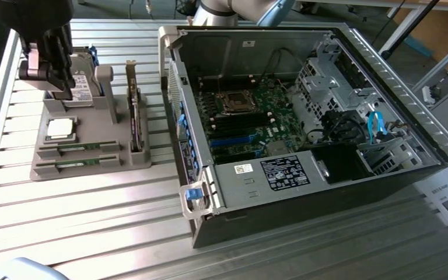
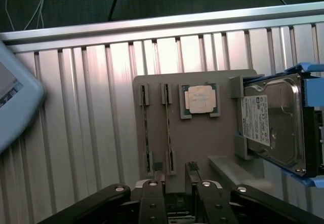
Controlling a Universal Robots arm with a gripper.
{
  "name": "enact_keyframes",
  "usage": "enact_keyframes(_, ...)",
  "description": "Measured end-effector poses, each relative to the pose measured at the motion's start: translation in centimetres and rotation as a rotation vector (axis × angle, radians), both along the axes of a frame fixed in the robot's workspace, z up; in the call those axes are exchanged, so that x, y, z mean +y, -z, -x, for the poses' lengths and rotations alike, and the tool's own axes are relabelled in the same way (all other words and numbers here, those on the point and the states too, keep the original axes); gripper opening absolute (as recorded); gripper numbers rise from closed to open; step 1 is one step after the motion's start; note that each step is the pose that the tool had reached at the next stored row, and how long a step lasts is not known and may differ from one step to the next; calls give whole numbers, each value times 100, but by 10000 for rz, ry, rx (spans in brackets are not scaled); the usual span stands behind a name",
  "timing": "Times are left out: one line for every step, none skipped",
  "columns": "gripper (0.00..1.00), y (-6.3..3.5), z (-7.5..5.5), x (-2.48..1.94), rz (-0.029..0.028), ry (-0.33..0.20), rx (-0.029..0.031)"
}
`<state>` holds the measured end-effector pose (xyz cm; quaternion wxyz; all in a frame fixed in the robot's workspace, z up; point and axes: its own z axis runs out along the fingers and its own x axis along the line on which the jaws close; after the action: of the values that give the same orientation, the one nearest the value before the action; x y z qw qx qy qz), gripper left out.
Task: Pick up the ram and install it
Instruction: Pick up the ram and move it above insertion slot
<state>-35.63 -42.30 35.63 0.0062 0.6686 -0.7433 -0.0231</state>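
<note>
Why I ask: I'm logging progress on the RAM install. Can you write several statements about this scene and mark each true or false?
1. Both ram sticks lie in slots of the grey holder. True.
2. The end effector grips a ram stick. False: it is open and empty, above the holder's edge.
3. The processor sits in the holder between the ram sticks and the hard drive. True.
4. The computer case is closed. False: its side is open and the motherboard shows.
</note>
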Motion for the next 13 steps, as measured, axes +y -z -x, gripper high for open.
enact_keyframes(30, 13, 0, 0, 0, 0, 0)
enact_keyframes(30, 25, 0, 0, 1, 0, 1)
enact_keyframes(30, 38, 0, 0, 0, 0, 1)
enact_keyframes(30, 50, 0, 0, 0, 0, 0)
enact_keyframes(30, 62, 0, 0, 0, 0, 0)
enact_keyframes(30, 74, 0, 0, 0, 0, 0)
enact_keyframes(30, 86, 0, 0, 0, 0, 0)
enact_keyframes(30, 98, 0, 0, 0, 0, 0)
enact_keyframes(30, 108, 0, 0, 1, 0, 1)
enact_keyframes(30, 120, 0, 0, 0, 0, 0)
enact_keyframes(30, 131, 0, 0, 1, 0, 1)
enact_keyframes(30, 143, 0, 0, 1, 0, 1)
enact_keyframes(30, 154, 0, 0, 1, 0, 1)
